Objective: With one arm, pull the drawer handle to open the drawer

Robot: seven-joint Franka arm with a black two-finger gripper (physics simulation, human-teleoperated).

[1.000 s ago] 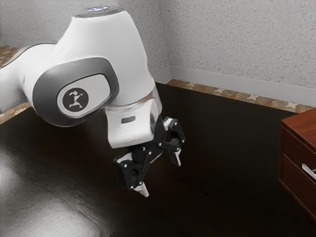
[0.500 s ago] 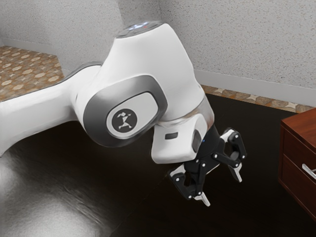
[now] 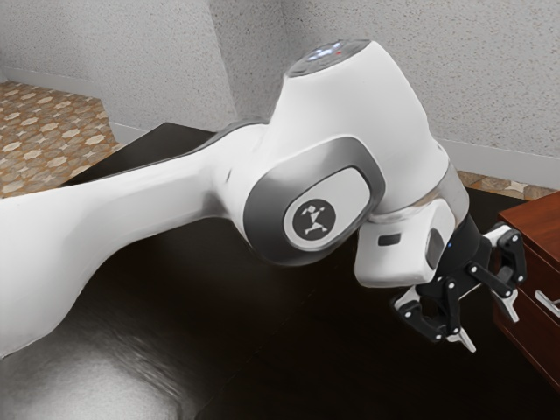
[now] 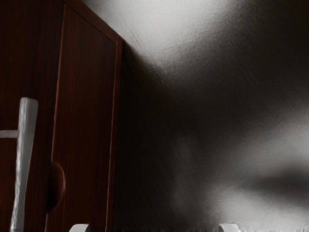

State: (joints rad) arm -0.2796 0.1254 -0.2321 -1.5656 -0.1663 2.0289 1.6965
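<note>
A reddish-brown wooden drawer cabinet (image 3: 530,262) stands at the exterior view's right edge, on the dark table. Its silver bar handle (image 3: 548,303) sits on the upper drawer front. My black gripper (image 3: 490,325) hangs open just to the left of the cabinet, a short gap away from the handle, with nothing between its fingers. In the wrist view the silver handle (image 4: 23,164) runs along the wooden drawer front (image 4: 84,121), off to one side of my two pale fingertips (image 4: 79,227).
The glossy dark tabletop (image 3: 245,350) spreads below and behind the hand. My bulky white arm (image 3: 332,201) crosses the exterior view from the left. A speckled grey wall (image 3: 490,79) and a patterned floor (image 3: 44,131) lie beyond the table.
My arm has swept from the exterior view's left toward its right, carrying the open gripper across the table to just beside the cabinet. The drawer has not moved.
</note>
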